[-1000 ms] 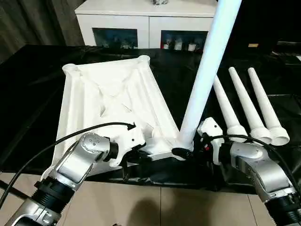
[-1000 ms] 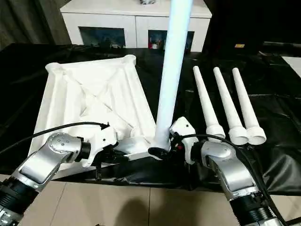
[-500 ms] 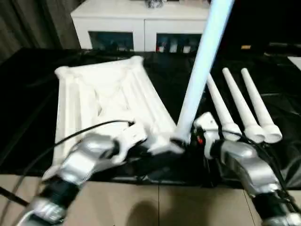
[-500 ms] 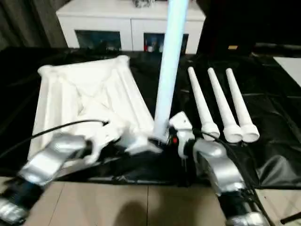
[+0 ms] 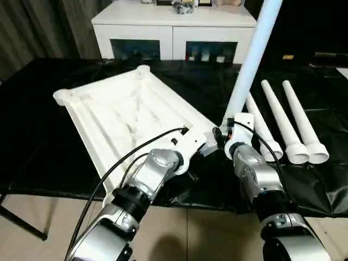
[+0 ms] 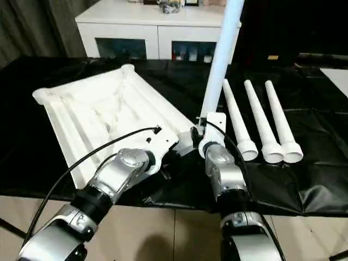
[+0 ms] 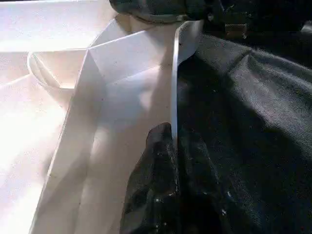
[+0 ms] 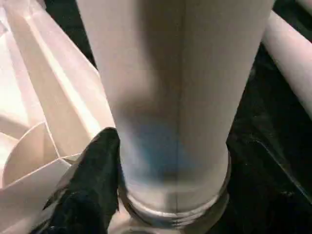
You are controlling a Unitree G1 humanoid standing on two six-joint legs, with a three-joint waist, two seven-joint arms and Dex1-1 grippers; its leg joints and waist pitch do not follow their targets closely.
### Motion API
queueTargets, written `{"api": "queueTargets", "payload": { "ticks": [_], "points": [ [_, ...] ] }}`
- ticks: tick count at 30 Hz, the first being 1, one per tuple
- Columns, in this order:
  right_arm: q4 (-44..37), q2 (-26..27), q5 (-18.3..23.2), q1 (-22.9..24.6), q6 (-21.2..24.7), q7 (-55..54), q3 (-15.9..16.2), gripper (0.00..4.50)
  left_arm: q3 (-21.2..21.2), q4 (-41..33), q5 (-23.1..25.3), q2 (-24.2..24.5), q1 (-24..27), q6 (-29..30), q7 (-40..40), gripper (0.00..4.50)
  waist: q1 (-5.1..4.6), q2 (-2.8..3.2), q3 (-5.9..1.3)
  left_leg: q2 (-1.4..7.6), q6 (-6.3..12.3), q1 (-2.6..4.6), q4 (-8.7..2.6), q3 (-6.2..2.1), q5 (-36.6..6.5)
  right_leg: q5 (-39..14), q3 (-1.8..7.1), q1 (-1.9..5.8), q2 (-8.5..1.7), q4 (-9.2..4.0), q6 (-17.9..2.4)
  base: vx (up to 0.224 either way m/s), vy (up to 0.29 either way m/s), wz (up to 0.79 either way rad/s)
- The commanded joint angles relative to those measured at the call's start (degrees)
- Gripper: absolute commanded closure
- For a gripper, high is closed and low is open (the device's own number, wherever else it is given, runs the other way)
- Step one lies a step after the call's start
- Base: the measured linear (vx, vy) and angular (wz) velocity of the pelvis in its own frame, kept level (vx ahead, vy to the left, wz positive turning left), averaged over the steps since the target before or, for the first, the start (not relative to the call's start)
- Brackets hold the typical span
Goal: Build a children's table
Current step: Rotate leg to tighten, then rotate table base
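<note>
The white tabletop (image 5: 125, 109) lies underside up and skewed on the black cloth. My left gripper (image 5: 209, 142) is shut on the thin rim (image 7: 174, 87) beside the tabletop's near right corner, one black finger on each side of it. From that corner's socket a white leg (image 5: 250, 54) rises, leaning to the right. My right gripper (image 5: 224, 133) is shut on its thick base, and a black finger (image 8: 95, 170) presses against the leg (image 8: 175, 87). Three more legs (image 5: 283, 122) lie side by side to the right.
A white cabinet (image 5: 174, 32) with glass doors stands behind the work table. The black cloth (image 5: 43, 136) hangs over the table's front edge, with tiled floor below. A black cable loops from my left forearm over the tabletop's near end.
The tabletop has swung round on the cloth, its leg corner now farther from me and to the right. Both arms reach further forward. The grips look the same.
</note>
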Motion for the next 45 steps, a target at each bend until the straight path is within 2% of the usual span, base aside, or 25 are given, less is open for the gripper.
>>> {"api": "queueTargets", "payload": {
  "ticks": [1,3,6,8,11,13,14,16,19,20,21,23,26,28,29,30,32,33,35,38,39,40,42,43,45],
  "points": [
    [1.02,1.87,0.96,0.8,-1.2,0.04,0.41,1.03,2.11,2.88,0.19,0.34,-1.15,-4.67,5.04,4.5,-0.31,-0.5,-2.74,2.68,0.05,0.94,-4.92,-1.51,-16.73,-16.23,1.64,0.8,-2.7,-4.42,-10.06,0.0,0.0,0.0],
    [-0.92,1.37,0.72,1.28,-1.92,-0.21,0.53,0.92,2.56,3.66,-0.08,0.69,-1.26,-5.3,4.56,4.5,-0.58,-0.68,-2.92,2.68,0.36,0.08,-5.05,-1.84,-15.45,-15.4,1.49,1.6,-2.98,-4.13,-10.07,0.0,0.0,0.0],
    [-3.9,0.42,-0.67,1.96,-2.88,-0.8,1.02,0.67,3.31,5.56,0.23,0.91,-2.1,-7.22,4.89,4.5,-0.42,-0.62,-3.06,2.82,1.37,0.54,-4.71,-1.51,-13.64,-13.28,1.53,1.14,-2.89,-4.06,-10.96,0.0,0.0,0.0],
    [-8.48,-0.7,-2.8,3.2,-2.48,-1.66,1.7,0.49,4.29,7.32,0.19,0.72,-3.23,-9.41,5.65,4.5,-0.23,-0.72,-3.23,2.73,1.98,0.29,-4.55,-1.45,-11.48,-11.57,1.53,1.43,-2.93,-3.8,-11.31,0.0,0.0,0.0],
    [-15.26,-1.2,-2.44,5.95,-0.19,-1.29,1.05,0.49,6.17,10.14,-0.58,-0.02,-5.38,-14.47,8.4,4.5,0.11,-0.86,-3.52,2.62,4.19,-0.1,-4.02,-1.36,-5.76,-4.39,1.63,1.81,-2.8,-2.99,-11.66,0.0,0.0,0.0],
    [-17.85,-1.42,-2.38,7.63,0.86,-0.48,1.27,0.37,7.32,10.61,-1.79,-0.33,-6.35,-16.99,8.08,3.96,0.19,-0.74,-3.78,2.51,6.36,-0.2,-3.59,-1.28,-3.11,-0.39,1.54,1.73,-2.76,-2.63,-12.5,0.0,0.0,0.0],
    [-18.3,-1.54,-2.51,8.03,0.87,-0.53,1.4,0.37,7.47,10.26,-1.94,-0.32,-6.42,-16.92,7.94,3.96,0.17,-0.77,-3.92,2.54,6.8,-0.42,-3.52,-1.36,-2.28,0.84,1.53,1.97,-2.86,-2.37,-12.86,0.0,0.0,0.0],
    [-18.92,-1.79,-2.59,9.04,1.6,-0.25,1.75,0.37,8.72,8.74,-3.19,-0.38,-6.42,-16.32,7.58,3.92,0.43,-0.47,-4.15,2.73,8.41,-0.19,-3.15,-1.19,-0.72,4.23,1.42,1.58,-2.77,-1.99,-15.1,0.0,0.0,0.0],
    [-19.71,-2.19,-2.76,10.85,3.21,0.25,2.54,0.37,10.17,5.86,-3.75,0.92,-6.09,-15.99,7.71,3.54,0.38,-0.49,-3.89,2.94,9.27,-0.32,-3.19,-1.16,-1.23,3.59,1.3,1.49,-2.74,-1.99,-16.08,0.0,0.0,0.0],
    [-20.13,-2.29,-2.95,11.24,3.63,0.7,3.02,0.37,10.47,3.09,-3.8,2.15,-5.04,-15.1,6.92,3.53,0.45,0.01,-3.86,2.93,9.12,-0.28,-3.22,-1.23,-1.67,2.89,1.26,1.48,-2.74,-2.0,-16.04,0.0,0.0,0.0],
    [-20.55,-2.32,-2.89,11.39,3.97,1.17,3.24,0.37,10.73,1.63,-4.02,2.78,-4.4,-14.53,6.28,3.54,0.23,-0.3,-3.74,2.96,8.67,-0.29,-3.3,-1.13,-2.68,1.55,1.29,1.46,-2.67,-2.19,-15.85,0.0,0.0,0.0],
    [-22.51,-2.45,-2.41,12.02,5.66,3.61,4.27,0.37,11.87,-5.03,-5.21,5.66,-1.37,-11.81,3.17,3.33,0.19,-0.26,-3.54,3.05,7.96,-0.47,-3.5,-1.12,-3.73,0.27,1.37,1.62,-2.73,-2.24,-15.58,0.0,0.0,0.0],
    [-23.96,-2.95,-1.86,12.69,7.1,7.04,6.26,0.37,14.7,-19.13,-9.95,13.05,6.47,-7.2,-4.27,3.11,0.06,0.3,-3.4,3.34,6.08,-0.16,-3.85,-1.26,-6.09,-2.3,1.34,1.49,-2.69,-2.15,-15.26,0.0,0.0,0.0],
    [-24.28,-3.21,-1.88,12.91,7.28,8.08,7.0,0.37,16.34,-23.96,-12.26,16.41,9.55,-6.25,-7.38,2.93,0.02,0.54,-3.47,3.36,3.88,0.36,-3.97,-1.15,-7.43,-3.3,1.4,1.0,-2.39,-2.1,-14.81,0.0,0.0,0.0],
    [-24.46,-3.35,-1.5,13.11,7.44,9.46,7.63,0.37,19.62,-27.89,-14.56,20.77,12.89,-4.8,-9.93,2.77,-0.06,0.48,-3.39,3.32,3.55,0.32,-4.05,-1.11,-7.52,-3.22,1.4,0.9,-2.22,-2.1,-14.67,0.0,0.0,0.0],
    [-24.49,-3.44,-1.53,13.16,7.27,9.9,7.92,0.37,22.23,-28.06,-15.21,23.03,14.23,-5.29,-10.37,2.69,-0.28,0.68,-3.19,3.24,2.81,0.03,-4.38,-1.17,-8.1,-3.54,1.37,0.93,-2.05,-2.0,-14.27,0.0,0.0,0.0],
    [-24.34,-3.31,-1.25,13.15,6.99,10.4,8.05,0.37,25.34,-26.2,-14.6,25.11,14.94,-6.13,-8.84,2.61,-0.38,0.6,-3.09,3.0,1.45,0.56,-4.43,-0.99,-10.19,-4.43,1.42,0.55,-1.66,-2.12,-13.54,0.0,0.0,0.0],
    [-24.17,-3.18,-1.07,13.08,6.86,10.72,8.14,0.37,27.06,-24.19,-13.5,26.74,15.39,-7.33,-7.65,2.61,-0.05,0.9,-2.96,2.97,0.38,1.0,-4.53,-0.92,-12.18,-6.23,1.49,0.16,-1.65,-2.44,-12.89,0.0,0.0,0.0],
    [-23.83,-2.91,-1.65,12.8,7.12,10.73,8.52,0.37,29.89,-18.59,-8.75,30.93,16.73,-9.15,-2.31,2.61,-0.21,0.79,-2.62,2.91,-1.39,0.93,-4.95,-1.06,-15.36,-8.89,1.63,0.18,-1.61,-2.62,-11.23,0.0,0.0,0.0],
    [-23.66,-2.7,-2.1,12.55,7.64,11.03,8.7,0.37,32.39,-16.89,-6.42,33.2,18.29,-6.86,3.32,2.61,-0.47,0.87,-2.77,2.9,-3.39,0.71,-5.27,-1.54,-16.65,-9.49,1.8,0.47,-1.91,-2.48,-9.26,0.0,0.0,0.0],
    [-22.79,-2.49,-2.44,12.22,7.64,10.96,8.71,0.37,33.5,-17.18,-5.77,33.89,19.5,-3.96,6.92,2.61,-0.16,0.75,-2.94,3.04,-3.58,1.08,-5.17,-1.43,-16.22,-8.78,1.89,0.16,-2.0,-2.43,-9.54,0.0,0.0,0.0],
    [-21.85,-2.42,-2.8,11.84,7.55,10.69,8.88,0.37,33.8,-17.74,-5.49,34.2,20.45,-1.55,8.77,2.61,-0.17,1.01,-2.82,3.03,-3.81,1.09,-5.16,-1.34,-16.16,-7.51,1.89,-0.09,-1.85,-2.37,-10.03,0.0,0.0,0.0],
    [-19.72,-2.18,-3.41,10.94,7.24,10.15,9.13,0.37,33.13,-18.77,-5.15,34.17,22.04,1.4,9.47,2.61,-0.04,0.89,-3.03,2.95,-3.78,1.01,-5.02,-1.32,-15.41,-6.23,1.87,0.1,-1.95,-2.19,-10.58,0.0,0.0,0.0],
    [-17.52,-1.74,-3.8,9.97,6.69,9.71,9.19,0.37,30.78,-20.14,-5.09,33.57,23.35,3.42,6.63,2.61,-0.09,0.94,-2.94,2.81,-3.49,0.6,-5.06,-1.43,-14.66,-5.72,1.81,0.33,-1.98,-2.15,-10.92,0.0,0.0,0.0],
    [-16.58,-1.52,-3.93,9.53,6.44,9.48,9.19,0.37,29.49,-20.85,-4.99,33.36,23.93,4.54,5.26,2.61,0.07,0.85,-2.99,2.89,-3.29,0.86,-4.92,-1.28,-14.71,-6.13,1.9,0.13,-2.15,-2.3,-11.56,0.0,0.0,0.0]
  ]
}}
